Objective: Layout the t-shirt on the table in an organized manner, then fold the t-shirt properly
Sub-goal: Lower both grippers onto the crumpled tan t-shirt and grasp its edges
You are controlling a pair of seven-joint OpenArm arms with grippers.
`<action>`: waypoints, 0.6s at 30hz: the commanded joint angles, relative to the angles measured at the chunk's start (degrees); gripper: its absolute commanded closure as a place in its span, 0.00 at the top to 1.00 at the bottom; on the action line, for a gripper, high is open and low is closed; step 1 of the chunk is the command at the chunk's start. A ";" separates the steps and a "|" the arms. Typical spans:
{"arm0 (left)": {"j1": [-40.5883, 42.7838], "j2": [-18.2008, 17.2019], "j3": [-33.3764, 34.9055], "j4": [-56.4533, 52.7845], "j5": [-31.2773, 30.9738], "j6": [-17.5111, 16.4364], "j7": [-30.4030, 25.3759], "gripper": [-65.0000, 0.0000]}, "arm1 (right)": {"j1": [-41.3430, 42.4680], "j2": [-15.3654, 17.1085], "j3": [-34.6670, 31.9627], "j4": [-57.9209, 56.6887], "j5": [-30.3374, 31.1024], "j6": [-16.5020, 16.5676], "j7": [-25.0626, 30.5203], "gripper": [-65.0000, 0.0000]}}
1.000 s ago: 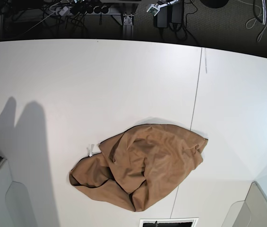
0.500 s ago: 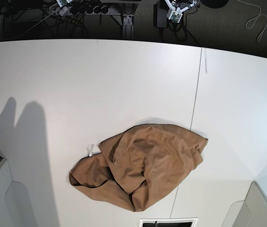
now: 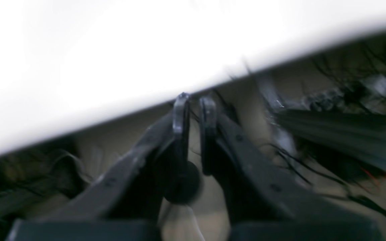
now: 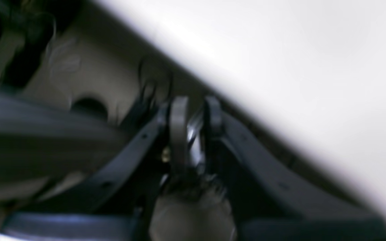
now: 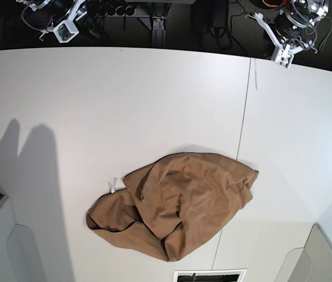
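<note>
T-shirt (image 5: pixel 174 204) crumpled in a tan heap on the white surface (image 5: pixel 124 100), near-centre, straddling the thin dark seam (image 5: pixel 243 117) with most of the cloth left of it. Small white neck tag (image 5: pixel 113 187) poking out at the heap's left edge. Grey-white bins (image 5: pixel 1 247) at both near corners, apart from the cloth.

Left pincer (image 3: pixel 194 100) up at the far right edge of the surface in the base view, over the dark cable clutter (image 3: pixel 330 100) beyond the edge. Fingers (image 3: pixel 180 113) nearly together, only a slim gap, nothing between them.

Right pincer (image 4: pixel 194 107) at the far left edge, likewise out past the surface. Narrow too, slim gap, no cloth held; blurred shiny bit behind the gap, cannot tell what.

Both pincers well apart from the t-shirt, no contact. Wrist views heavily blurred.
</note>
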 commanded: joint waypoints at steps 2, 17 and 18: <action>-1.18 -3.06 -1.49 1.79 -1.90 0.31 -0.66 0.14 | 3.32 0.48 0.22 1.57 1.81 0.04 1.20 0.13; -29.38 -8.83 4.66 -8.83 -8.55 0.31 -1.68 0.31 | 33.53 -14.69 0.22 -5.99 5.25 -3.87 -10.14 0.43; -31.28 -8.83 6.01 -10.95 -8.55 0.33 -2.08 0.31 | 35.04 -16.04 0.22 -7.74 5.25 -4.57 -10.12 0.44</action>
